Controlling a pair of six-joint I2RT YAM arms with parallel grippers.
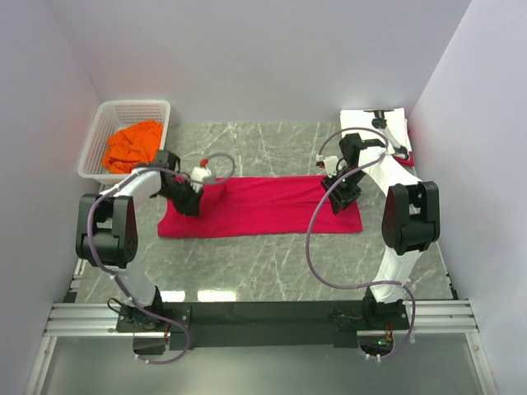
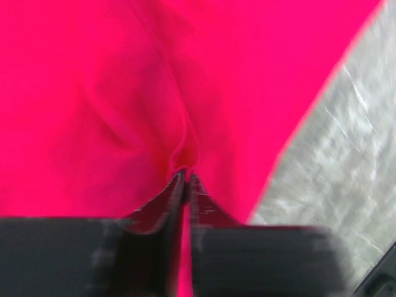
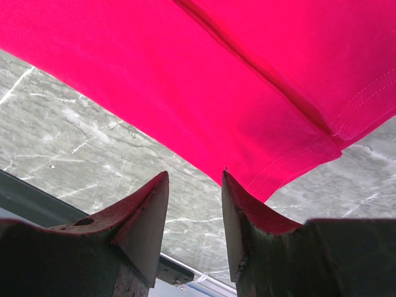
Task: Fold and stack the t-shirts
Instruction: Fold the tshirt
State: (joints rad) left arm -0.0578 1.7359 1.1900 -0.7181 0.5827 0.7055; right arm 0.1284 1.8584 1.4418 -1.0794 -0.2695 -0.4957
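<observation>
your left tool (image 2: 186, 178) pinches the red t-shirt (image 1: 263, 207) at its left end; your right tool (image 3: 195, 176), spread, hangs above its right corner.

Tight on red t-shirt (image 2: 93, 93) — end effector (image 2: 187, 177)

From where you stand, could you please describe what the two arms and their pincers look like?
Both the left arm and right arm have white tubular links and chunky black joint housings, each trailed by a looping grey-purple cable. The left pincer is dark and flat-faced; the right pincer is dark too, wedge-shaped, tapering to points with worn pale edges.
</observation>
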